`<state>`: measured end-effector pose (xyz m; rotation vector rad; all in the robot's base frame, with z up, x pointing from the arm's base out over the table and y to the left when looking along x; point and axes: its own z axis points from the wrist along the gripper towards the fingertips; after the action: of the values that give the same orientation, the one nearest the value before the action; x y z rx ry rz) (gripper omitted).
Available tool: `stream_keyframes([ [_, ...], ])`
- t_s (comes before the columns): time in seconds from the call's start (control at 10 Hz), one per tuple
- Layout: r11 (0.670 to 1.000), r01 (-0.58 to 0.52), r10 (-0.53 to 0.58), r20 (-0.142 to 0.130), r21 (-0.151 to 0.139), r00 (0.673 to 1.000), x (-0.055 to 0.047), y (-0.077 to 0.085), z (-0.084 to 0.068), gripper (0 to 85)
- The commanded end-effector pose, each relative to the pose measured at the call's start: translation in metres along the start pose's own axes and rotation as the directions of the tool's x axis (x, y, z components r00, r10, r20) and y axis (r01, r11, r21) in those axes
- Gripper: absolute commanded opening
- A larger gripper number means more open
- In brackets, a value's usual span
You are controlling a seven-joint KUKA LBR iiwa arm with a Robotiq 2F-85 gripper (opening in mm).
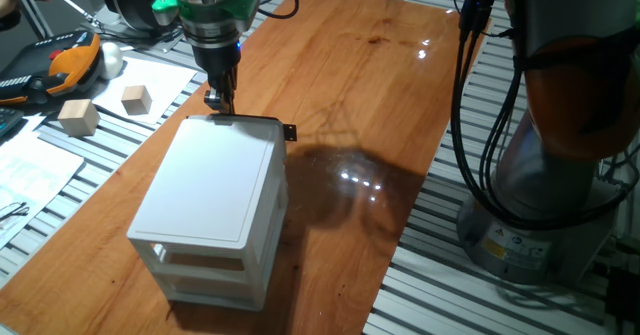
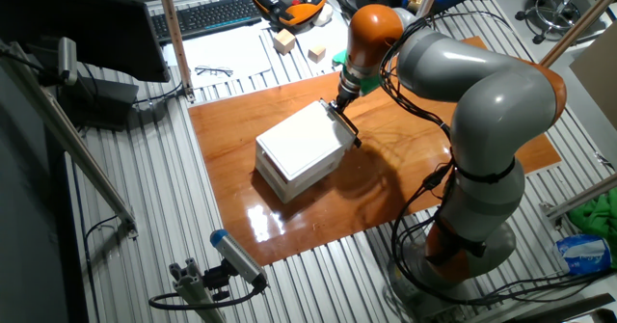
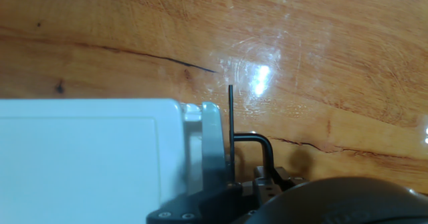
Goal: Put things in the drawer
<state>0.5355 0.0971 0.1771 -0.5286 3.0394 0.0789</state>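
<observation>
Two larger pale wooden blocks [image 1: 78, 117] [image 1: 136, 99] at the upper left of one fixed view, on white paper [image 1: 30, 170], well apart from the white cabinet [image 1: 210, 190]. Beyond them, in the corner, an orange-and-black handset [image 1: 62, 65]. Left of centre on the wooden bench [image 1: 380, 85], the cabinet, three levels, plain lid on top. Along its far top edge, the drawer [image 1: 250, 122], with only a narrow gap behind its front panel in the hand view, its black knob [image 1: 290, 132] jutting right. Directly above that edge, the hand [image 1: 220, 103], pointing straight down, fingertips just at the drawer front; spread of the fingers impossible to tell, their place most likely on the top edge of the drawer's front panel. Tiny cube not made out in any view; place impossible to tell. At the right of the frame, grey robot base [image 1: 560, 175] and looping black cables [image 1: 470, 135], off the bench. In the other fixed view, keyboard [image 2: 207, 14] and spectacles [image 2: 212, 70] at the top.
</observation>
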Motion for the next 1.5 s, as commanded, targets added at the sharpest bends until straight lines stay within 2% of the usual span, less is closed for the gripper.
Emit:
stream_keyframes([
  [0.0,1.000,-0.002,0.002,0.001,-0.003,1.000,0.000,0.001,0.000,0.0],
  [0.3,1.000,0.000,0.000,0.002,-0.006,1.000,0.002,0.004,-0.001,0.0],
  [0.8,1.000,0.005,-0.005,0.005,0.008,1.000,0.005,0.008,-0.001,0.0],
  [1.4,1.000,-0.003,0.003,0.009,0.000,1.000,0.009,0.015,-0.001,0.0],
])
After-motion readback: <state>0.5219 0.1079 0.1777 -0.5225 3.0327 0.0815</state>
